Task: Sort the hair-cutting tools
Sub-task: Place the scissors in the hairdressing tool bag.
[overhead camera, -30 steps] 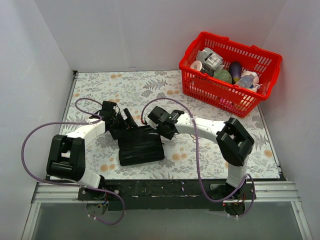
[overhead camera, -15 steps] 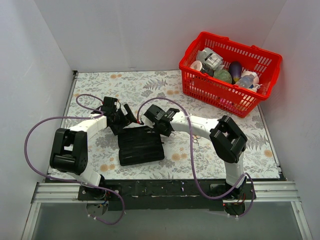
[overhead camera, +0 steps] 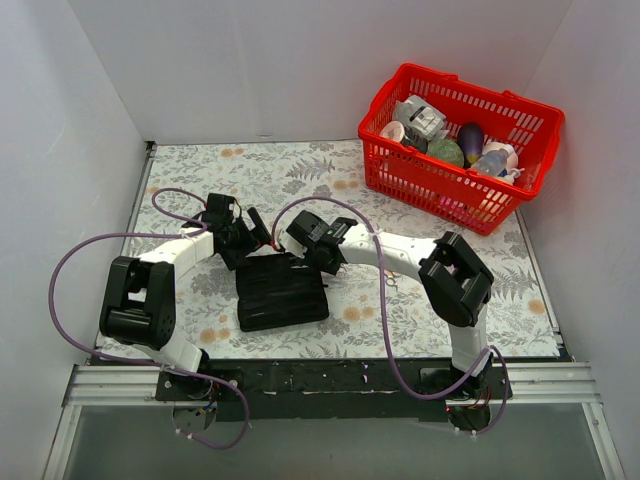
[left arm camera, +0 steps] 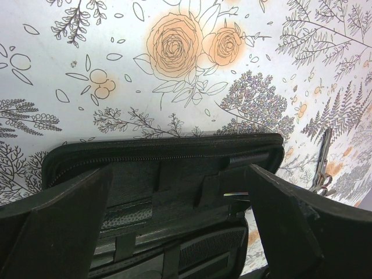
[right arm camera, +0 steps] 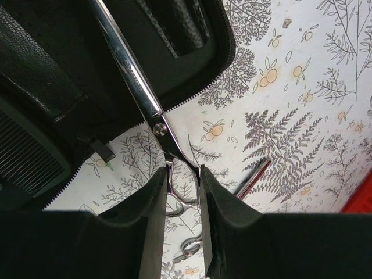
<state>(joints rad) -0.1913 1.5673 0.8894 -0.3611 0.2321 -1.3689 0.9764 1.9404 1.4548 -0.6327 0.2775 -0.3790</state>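
Shifted leftward, the right gripper (right arm camera: pixel 181 174) pinches the scissors (right arm camera: pixel 125 55), blades projecting over the folding case (right arm camera: pixel 35 75); the left gripper (left arm camera: pixel 180 177) gapes empty above its far edge.

Robot lab cell, white walls (overhead camera: pixel 300 60), floral tabletop (overhead camera: pixel 290 165), aluminium mounting rail (overhead camera: pixel 540 382)

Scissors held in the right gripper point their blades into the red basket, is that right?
No. The scissors in the right gripper point their blades over the open black case, as the right wrist view shows.
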